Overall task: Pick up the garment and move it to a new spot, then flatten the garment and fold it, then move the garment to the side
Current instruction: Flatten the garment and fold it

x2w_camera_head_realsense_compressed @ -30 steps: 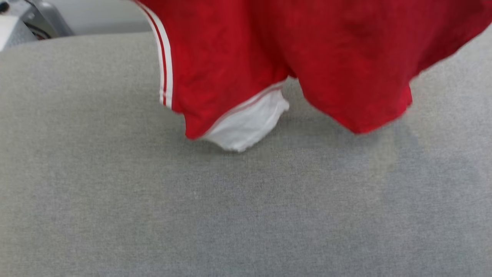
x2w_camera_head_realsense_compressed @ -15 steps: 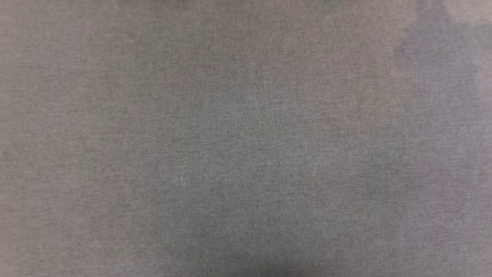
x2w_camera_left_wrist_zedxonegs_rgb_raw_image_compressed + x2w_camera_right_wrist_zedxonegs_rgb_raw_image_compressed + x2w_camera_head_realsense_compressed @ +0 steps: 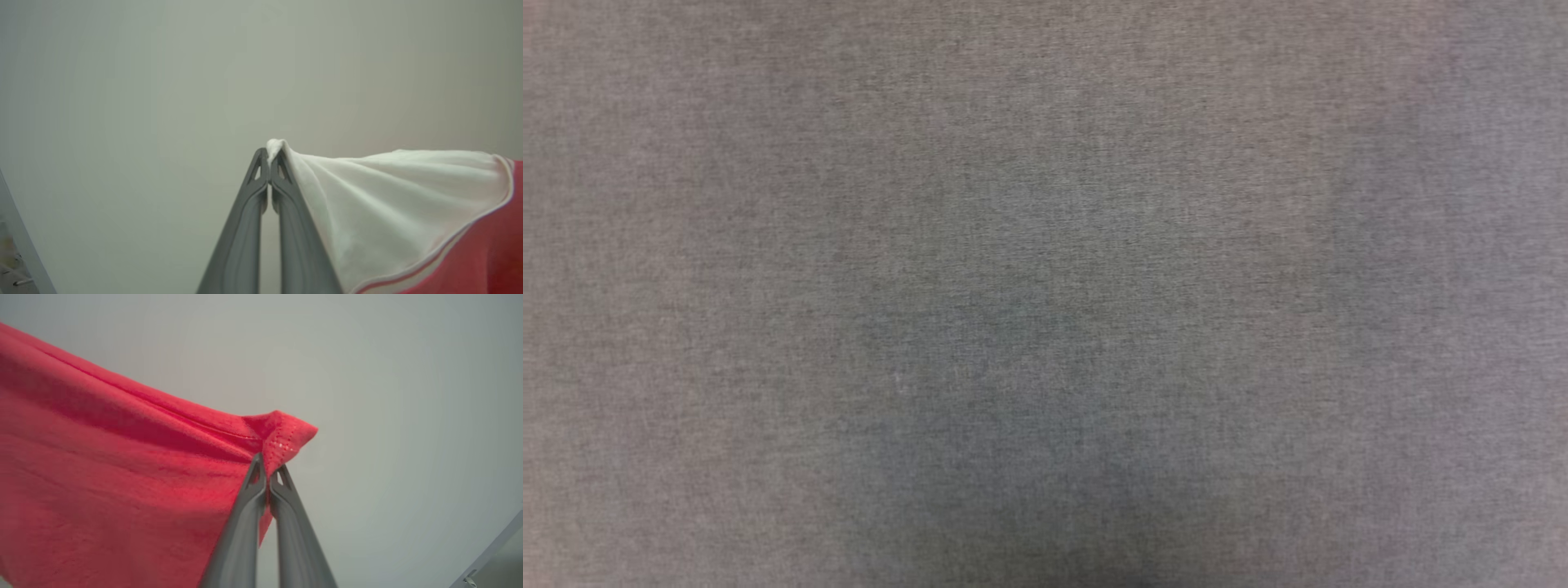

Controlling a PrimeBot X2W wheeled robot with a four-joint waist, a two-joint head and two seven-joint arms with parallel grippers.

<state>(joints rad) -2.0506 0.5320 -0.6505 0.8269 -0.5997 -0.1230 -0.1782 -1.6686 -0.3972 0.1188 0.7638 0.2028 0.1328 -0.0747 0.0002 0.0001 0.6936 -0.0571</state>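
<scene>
Near the centre of both wrist views, the garment is pinched in closed jaws. Carrying is judged in hand; taut lowering onto the counter is called for.

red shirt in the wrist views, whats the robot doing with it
The robot holds the garment up in the air with both arms. The left fingers are shut on the edge of its white sleeve, the right fingers on a red hem corner. The head view shows a grey fabric surface.
</scene>
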